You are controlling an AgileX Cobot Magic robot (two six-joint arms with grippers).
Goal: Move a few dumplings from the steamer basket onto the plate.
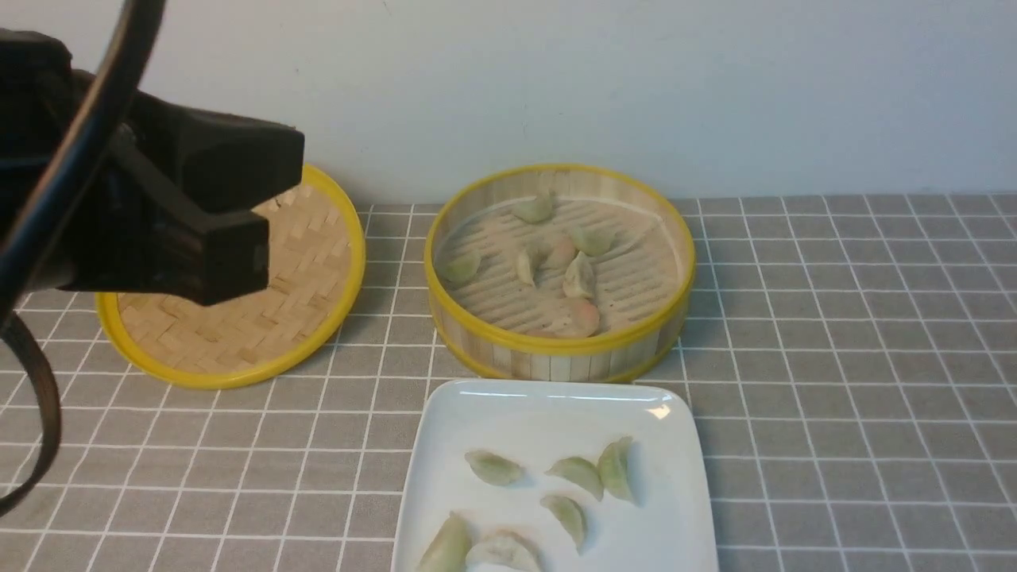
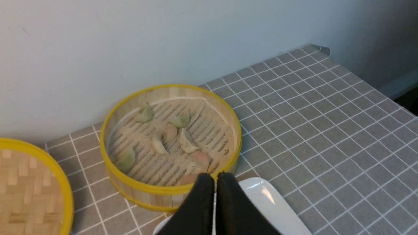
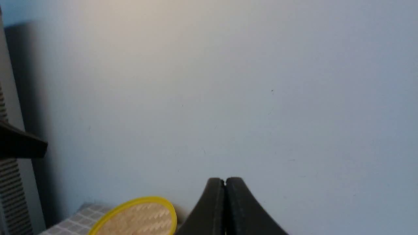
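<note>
Nearest the front camera looms the black left arm [image 1: 183, 214], raised at the left edge with a dark cable looping past it; it covers part of the woven bamboo lid [image 1: 238, 326], which leans against the wall on the grey checked tablecloth [image 1: 834, 357]. Just in front of the camera at the bottom edge sits the white plate [image 1: 477, 413], carrying six pale green and whitish dumplings [image 1: 578, 474] spread over its near half. Just behind the plate, close to the wall, stands the steamer basket [image 1: 556, 343], with several more dumplings scattered on its slatted floor, one of them pinkish near the front wall. From the left wrist, the left gripper [image 2: 215, 178] shows its two black fingers pressed together with nothing between them, raised high above the table and pointing towards where the near rim of the steamer basket [image 2: 169, 87] meets the far edge of the plate [image 2: 267, 202]. The dumplings [image 2: 187, 143] in the basket lie beyond the fingertips, untouched, and the lid [image 2: 29, 186] shows at the side. From the right wrist, the right gripper [image 3: 224, 182] also has its fingers closed on each other, empty, and points at the pale wall [image 3: 261, 98]; only the lid [image 3: 140, 218] and a corner of the tablecloth show low in this view.
</note>
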